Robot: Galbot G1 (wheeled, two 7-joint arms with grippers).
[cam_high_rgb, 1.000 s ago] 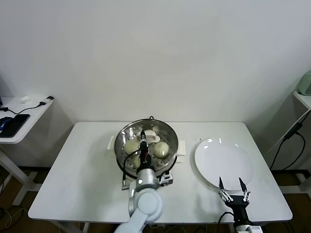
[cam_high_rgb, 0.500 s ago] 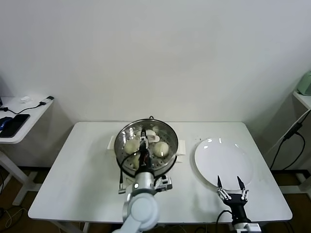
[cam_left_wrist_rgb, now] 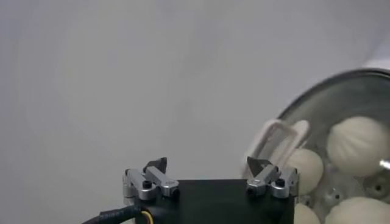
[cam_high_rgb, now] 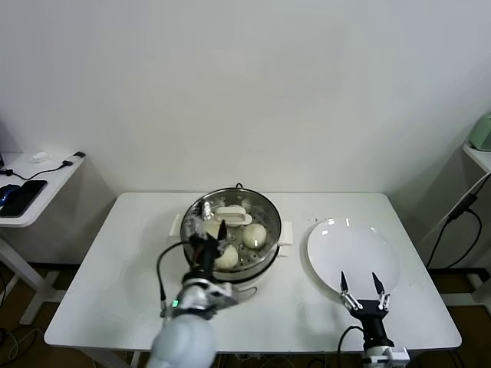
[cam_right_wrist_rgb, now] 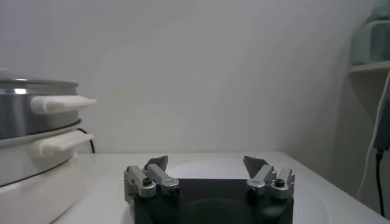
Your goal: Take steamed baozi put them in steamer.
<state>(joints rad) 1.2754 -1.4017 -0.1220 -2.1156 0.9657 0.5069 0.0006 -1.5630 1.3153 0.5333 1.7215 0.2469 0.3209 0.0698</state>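
- Steel steamer [cam_high_rgb: 230, 230] now holds the buns [cam_high_rgb: 254, 234], just beyond the left gripper's [cam_high_rgb: 210, 229] fingers, with the clear lid between them
- Left gripper has pulled back from over the basket toward the near rim, fingers spread wide and empty
- Right gripper [cam_high_rgb: 360, 285] waits with fingers wide, the bare white plate [cam_high_rgb: 354, 254] just ahead of its tips
- Loading looks finished, judging by the bare plate
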